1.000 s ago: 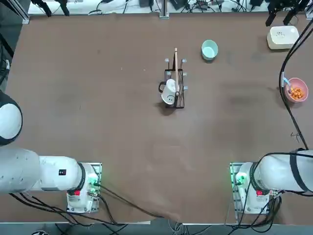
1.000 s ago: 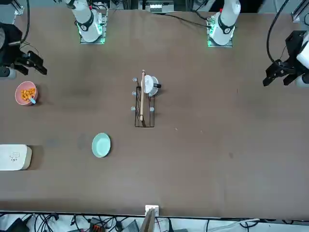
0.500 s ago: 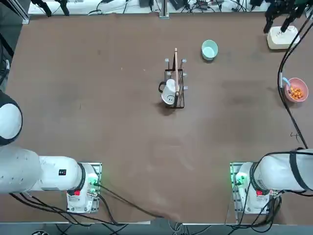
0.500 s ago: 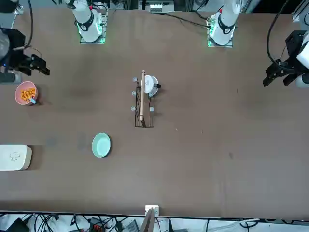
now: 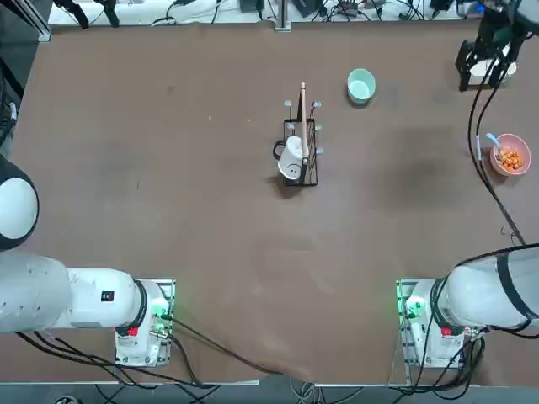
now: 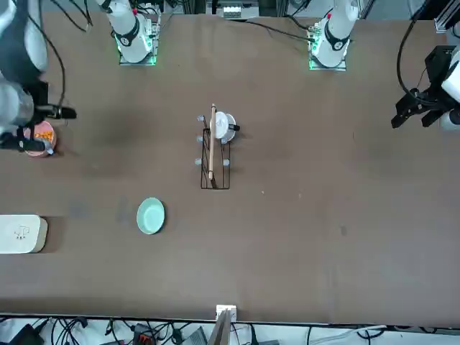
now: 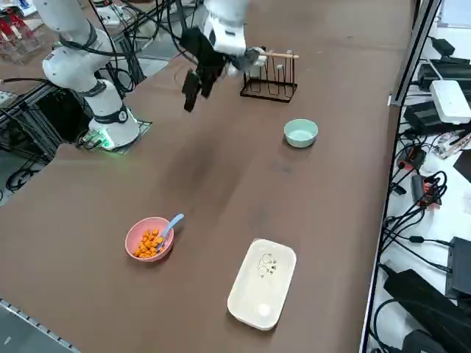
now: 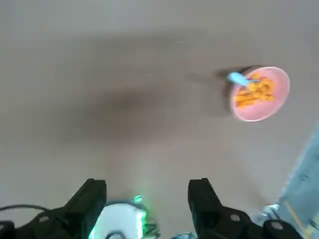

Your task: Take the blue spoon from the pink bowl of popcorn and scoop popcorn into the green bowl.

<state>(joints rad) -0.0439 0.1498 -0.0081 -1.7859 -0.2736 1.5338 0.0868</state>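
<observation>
Near the table's right edge sits the pink bowl point(image 7: 149, 239) with popcorn point(image 7: 150, 242) and the blue spoon point(image 7: 171, 225) in it. A cream tray point(image 7: 262, 283) lies by the far right corner. The green bowl point(image 7: 301, 133) stands apart, near the far edge, beside a wire rack point(image 7: 269, 78). The right gripper point(image 7: 196, 88) hangs high, fingers wide apart and empty; it has moved since before. Bare table lies between the bowls.

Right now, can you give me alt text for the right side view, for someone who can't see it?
The right end effector hangs open and empty above a brown table, well away from the pink bowl near the front, which holds popcorn and the blue spoon. The green bowl sits farther back, near a wire rack, and a cream container lies beside the pink bowl.
</observation>
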